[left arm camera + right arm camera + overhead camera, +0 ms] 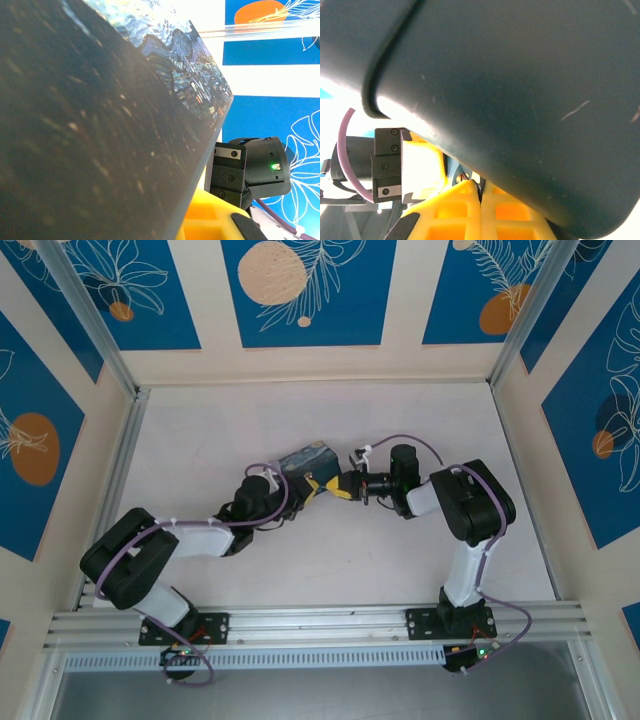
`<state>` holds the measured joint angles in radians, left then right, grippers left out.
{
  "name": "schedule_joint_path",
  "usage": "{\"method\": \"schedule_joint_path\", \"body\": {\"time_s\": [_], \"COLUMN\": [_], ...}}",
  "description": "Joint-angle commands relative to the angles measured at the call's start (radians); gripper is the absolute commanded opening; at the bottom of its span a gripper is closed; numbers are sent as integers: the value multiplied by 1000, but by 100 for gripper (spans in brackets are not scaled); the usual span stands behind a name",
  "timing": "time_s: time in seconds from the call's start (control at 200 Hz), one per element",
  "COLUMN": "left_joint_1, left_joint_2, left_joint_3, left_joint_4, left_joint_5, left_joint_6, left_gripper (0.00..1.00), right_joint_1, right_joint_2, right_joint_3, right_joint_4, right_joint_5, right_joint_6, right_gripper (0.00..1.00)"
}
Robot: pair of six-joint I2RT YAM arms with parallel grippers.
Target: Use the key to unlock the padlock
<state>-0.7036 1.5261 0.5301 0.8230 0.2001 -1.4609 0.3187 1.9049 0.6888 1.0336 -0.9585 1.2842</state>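
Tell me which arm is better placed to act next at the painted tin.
Right, probably. The right gripper is shut, its tips meeting close under the painted tin. The left gripper, also shut, appears to brace the tin.

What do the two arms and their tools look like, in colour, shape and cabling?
The left arm and the right arm have glossy black rounded joint housings joined by white link covers. A thin purple cable loops along each arm. The left tool and the right tool carry yellow plastic fingers with rectangular recesses, mounted on black blocks with visible screws.
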Motion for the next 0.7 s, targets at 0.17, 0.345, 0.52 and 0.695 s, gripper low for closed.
{"method": "schedule_joint_path", "body": {"time_s": [0.17,0.345,0.52,0.695], "left_joint_1": [-56,-63,-67,-69], "left_joint_2": [7,20,15,37], "left_joint_3": [40,47,65,71], "left_joint_4": [321,319,267,264], "left_joint_5": [117,92,83,83], "left_joint_6": [-62,-52,-23,-23], "left_gripper": [0,0,0,0], "right_joint_1": [6,27,63,77], "right_joint_2": [42,83,48,22], "right_joint_3": [52,40,16,16], "right_joint_4": [-50,146,173,142], "right_joint_5": [20,20,38,52], "right_joint_6": [-7,159,187,173], "right_gripper": [0,0,0,0]}}
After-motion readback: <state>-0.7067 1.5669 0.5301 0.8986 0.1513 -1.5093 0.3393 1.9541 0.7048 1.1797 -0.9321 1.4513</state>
